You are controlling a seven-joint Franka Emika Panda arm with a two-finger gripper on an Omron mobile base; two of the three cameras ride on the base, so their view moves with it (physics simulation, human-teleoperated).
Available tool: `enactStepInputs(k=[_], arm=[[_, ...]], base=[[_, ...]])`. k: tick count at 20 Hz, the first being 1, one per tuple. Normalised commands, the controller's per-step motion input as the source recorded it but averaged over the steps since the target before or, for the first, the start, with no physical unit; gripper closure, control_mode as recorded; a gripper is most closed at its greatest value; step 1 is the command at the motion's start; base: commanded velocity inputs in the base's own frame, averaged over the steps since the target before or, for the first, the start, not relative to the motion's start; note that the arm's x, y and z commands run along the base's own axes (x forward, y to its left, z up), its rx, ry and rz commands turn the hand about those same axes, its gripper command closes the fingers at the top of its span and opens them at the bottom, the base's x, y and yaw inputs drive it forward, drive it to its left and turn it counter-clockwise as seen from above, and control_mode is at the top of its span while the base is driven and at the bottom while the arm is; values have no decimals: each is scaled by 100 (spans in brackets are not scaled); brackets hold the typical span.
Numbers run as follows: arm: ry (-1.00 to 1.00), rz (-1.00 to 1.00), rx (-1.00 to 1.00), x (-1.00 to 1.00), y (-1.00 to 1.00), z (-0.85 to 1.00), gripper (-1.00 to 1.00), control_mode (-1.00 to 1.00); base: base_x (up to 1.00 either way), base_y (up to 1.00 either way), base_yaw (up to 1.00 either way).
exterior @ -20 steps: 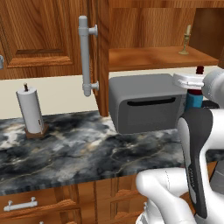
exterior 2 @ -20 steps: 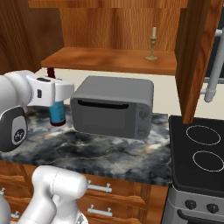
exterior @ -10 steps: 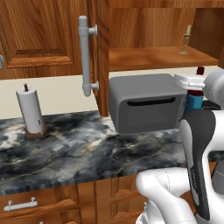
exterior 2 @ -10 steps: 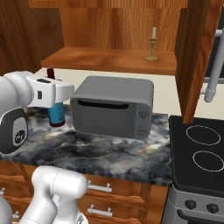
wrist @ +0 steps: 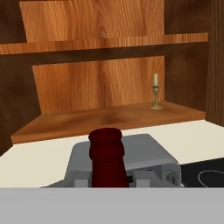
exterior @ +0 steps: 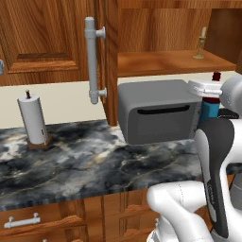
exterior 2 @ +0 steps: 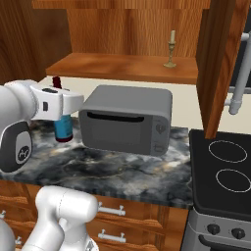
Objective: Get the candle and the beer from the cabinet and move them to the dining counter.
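The beer [exterior 2: 63,127], a dark brown-red glass bottle with a narrow neck and a blue label round its body, is being held upright, its long axis vertical and its cap pointing to 12 o'clock. It is being clasped by the gripper [wrist: 108,178] just below the neck, with the rounded dark top rising between the two fingers in the hand view. In the right base view the bottle is hanging at 9 o'clock of the toaster oven [exterior 2: 126,118], a boxy grey metal shape with a dark slot handle, above the marbled black-and-grey counter [exterior 2: 122,171]. The white arm is being bent at the elbow, its forearm reaching level toward the oven. The candle [exterior 2: 170,49], a short cream taper in a brass-gold stick with a flared base, is standing upright on the smooth wooden shelf of the open cabinet [exterior 2: 122,68], at 1 o'clock of the oven and well apart from the bottle.
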Motion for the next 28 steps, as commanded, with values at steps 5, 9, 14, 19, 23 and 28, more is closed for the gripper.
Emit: enactStepInputs(k=[5,9,14,19,23,28], arm=[[0,0,0,0,0,0,100,-100],[0,0,0,0,0,0,100,100],[0,0,0,0,0,0,100,100],[0,0,0,0,0,0,100,100],[0,0,0,0,0,0,100,100],[0,0,0,0,0,0,100,100]], base=[[0,0,0],[-6,0,1],[-68,0,7],[-73,9,20],[-50,19,57],[-5,20,87]])
